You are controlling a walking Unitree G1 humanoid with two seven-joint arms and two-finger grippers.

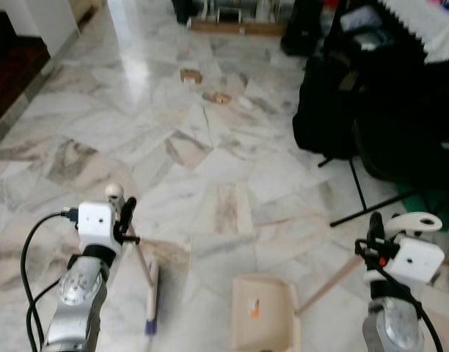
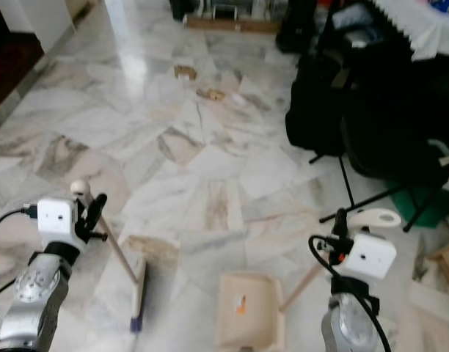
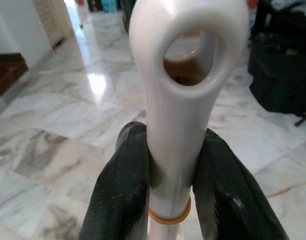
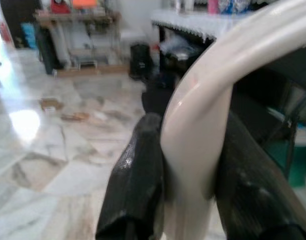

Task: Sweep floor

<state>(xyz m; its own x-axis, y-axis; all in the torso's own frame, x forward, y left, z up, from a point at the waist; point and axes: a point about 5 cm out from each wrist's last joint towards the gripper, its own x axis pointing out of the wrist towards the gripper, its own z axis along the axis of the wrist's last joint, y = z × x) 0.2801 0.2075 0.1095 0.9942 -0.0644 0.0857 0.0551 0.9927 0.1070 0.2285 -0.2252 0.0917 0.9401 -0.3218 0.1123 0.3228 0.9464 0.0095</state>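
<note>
My left hand is clenched on the top of the broom handle — in the left wrist view both black fingers press against the white shaft just below its looped end. From that hand the handle slants down and forward to the broom head, which rests on the marble floor just inward of the left arm.

My right hand is grasping the curved white grip of the dustpan handle; the right wrist view shows a finger on either side of it. The handle runs down from this hand toward my left, and the beige pan sits flat on the floor between the two hands, near the broom head but apart from it.

Well ahead of both hands, a few bits of brown debris lie scattered on the tiles. Ahead of the right hand stands a dark bag — black stand legs splay on the floor beside it.
</note>
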